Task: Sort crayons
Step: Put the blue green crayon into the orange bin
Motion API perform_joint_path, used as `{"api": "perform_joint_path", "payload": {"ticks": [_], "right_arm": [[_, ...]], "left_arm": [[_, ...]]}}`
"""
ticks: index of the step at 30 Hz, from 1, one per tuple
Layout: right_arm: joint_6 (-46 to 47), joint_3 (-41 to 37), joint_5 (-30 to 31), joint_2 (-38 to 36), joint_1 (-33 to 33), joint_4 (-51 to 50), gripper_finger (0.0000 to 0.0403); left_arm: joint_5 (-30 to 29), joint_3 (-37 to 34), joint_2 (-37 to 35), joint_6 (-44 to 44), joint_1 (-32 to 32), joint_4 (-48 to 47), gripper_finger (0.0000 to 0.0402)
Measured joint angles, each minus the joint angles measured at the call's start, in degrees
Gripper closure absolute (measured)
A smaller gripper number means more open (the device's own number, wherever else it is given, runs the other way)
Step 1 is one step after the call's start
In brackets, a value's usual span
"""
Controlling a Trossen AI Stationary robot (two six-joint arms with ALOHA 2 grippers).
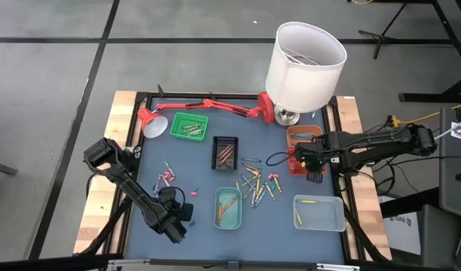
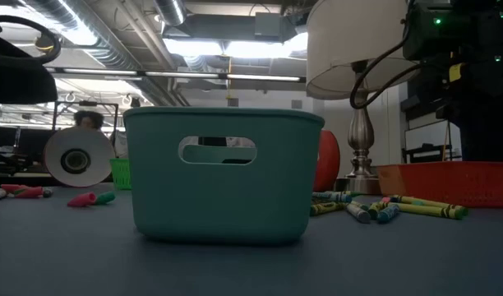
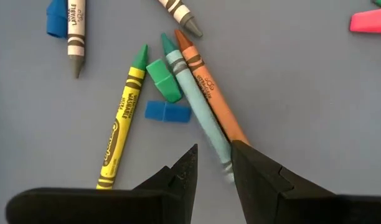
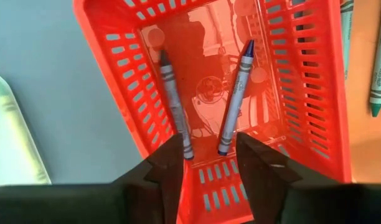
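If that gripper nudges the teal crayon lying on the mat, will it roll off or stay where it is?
The teal crayon looks round and smooth, so a sideways nudge would probably roll it. It lies against the orange crayon, which may block rolling that way. It looks stiff and probably light, so the left gripper should lift it without bending, though its paper wrapper could slip.
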Motion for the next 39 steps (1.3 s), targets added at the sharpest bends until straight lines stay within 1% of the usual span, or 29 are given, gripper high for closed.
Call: {"api": "perform_joint_path", "payload": {"ticks": [12, 24, 27, 34, 36, 39], "right_arm": [[0.0, 0.0, 0.0, 0.0, 0.0, 0.0, 0.0253], [0.0, 0.0, 0.1, 0.0, 0.0, -0.1, 0.0253], [0.0, 0.0, 0.1, 0.0, 0.0, 0.0, 0.0253], [0.0, 0.0, 0.1, 0.0, 0.0, 0.0, 0.0253], [0.0, 0.0, 0.1, 0.0, 0.0, 0.0, 0.0253], [0.0, 0.0, 0.1, 0.0, 0.0, 0.0, 0.0253]], "left_arm": [[1.1, 0.0, 0.3, -1.1, 0.0, 0.1, 0.0312], [1.7, 0.2, 2.3, 0.4, -0.1, 1.6, 0.0313], [1.7, 0.1, 2.3, 0.4, -0.2, 1.7, 0.0325], [1.7, 0.1, 2.3, 0.4, -0.2, 1.4, 0.0389], [1.6, 0.1, 2.3, 0.4, -0.2, 1.4, 0.0396], [1.2, 0.1, 2.4, 0.4, -0.2, 1.4, 0.0393]]}}
